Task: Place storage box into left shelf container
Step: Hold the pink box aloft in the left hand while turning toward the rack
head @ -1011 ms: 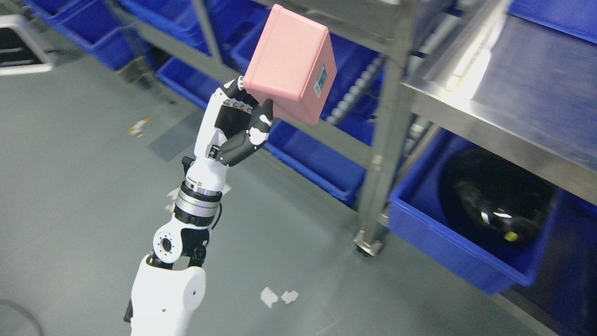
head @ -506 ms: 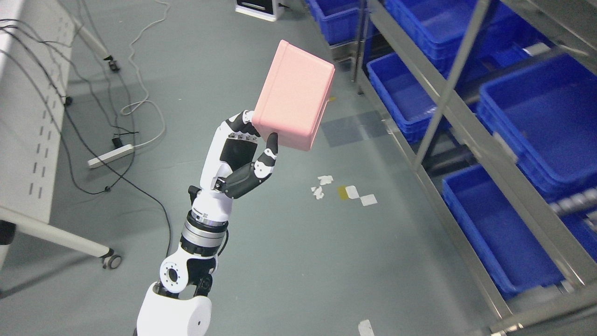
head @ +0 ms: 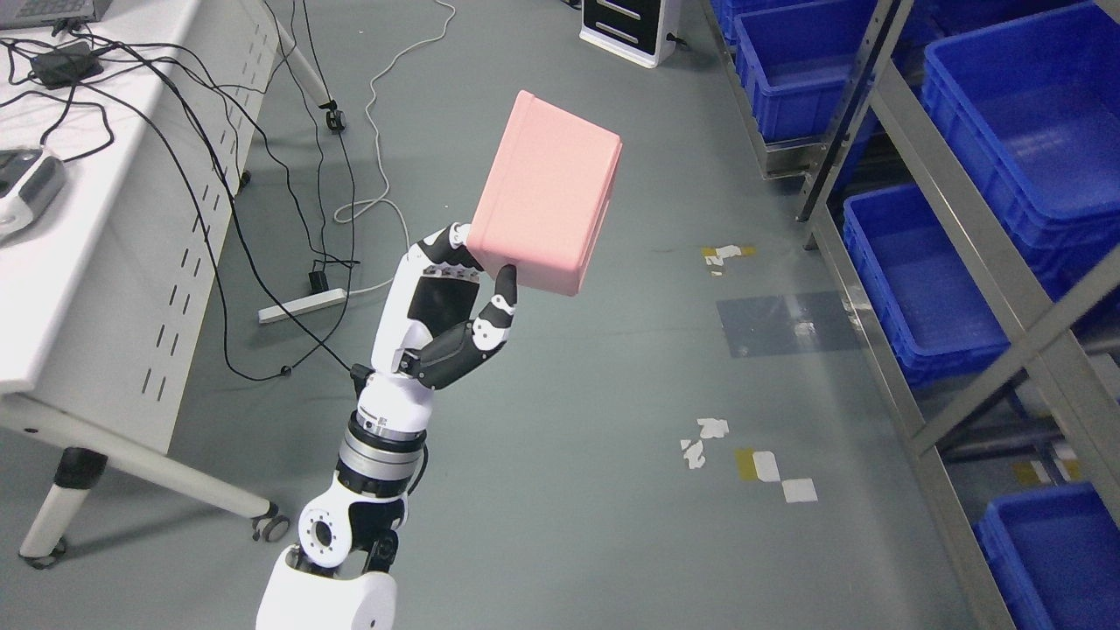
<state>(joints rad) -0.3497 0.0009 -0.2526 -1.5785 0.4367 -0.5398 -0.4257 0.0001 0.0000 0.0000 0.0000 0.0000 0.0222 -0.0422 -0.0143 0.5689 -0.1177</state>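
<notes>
One arm in view: the left arm, white with black joints, rises from the bottom edge left of centre; its left hand (head: pixel 451 306) sits just left of frame centre, palm toward the camera; fingers curled up around the lower left corner of the pink rectangular plastic storage box (head: pixel 549 194), thumb tip pressed on the box's near bottom edge, other fingertips hidden behind it; firm grasp, nothing else in the hand.

Storage box is held in the air, upper centre of the frame, tilted with its top leaning right; it hangs over bare grey floor (head: pixel 569 455), well apart from the shelving; not in any container yet.

Right side of frame: grey metal shelf rack (head: pixel 954 219) with diagonal braces, running from top right down to the bottom right corner; several blue plastic bins on it: large blue bin (head: pixel 1041 114) at upper right, lower blue bin (head: pixel 919 280) at right middle, small blue bin (head: pixel 792 61) at top right of centre, corner blue bin (head: pixel 1054 560) at bottom right.

Left side: white perforated metal table (head: pixel 105 297) on castor legs, black cables (head: pixel 219 201) trailing off it; white power strip (head: pixel 302 302) on the floor left of the hand; white cable (head: pixel 385 96) looping up toward the top.

Scraps of white and yellow tape (head: pixel 757 464) on the floor at lower right of centre; more tape bits (head: pixel 724 255) right of the box; white-and-black cabinet (head: pixel 632 26) at the top edge.
</notes>
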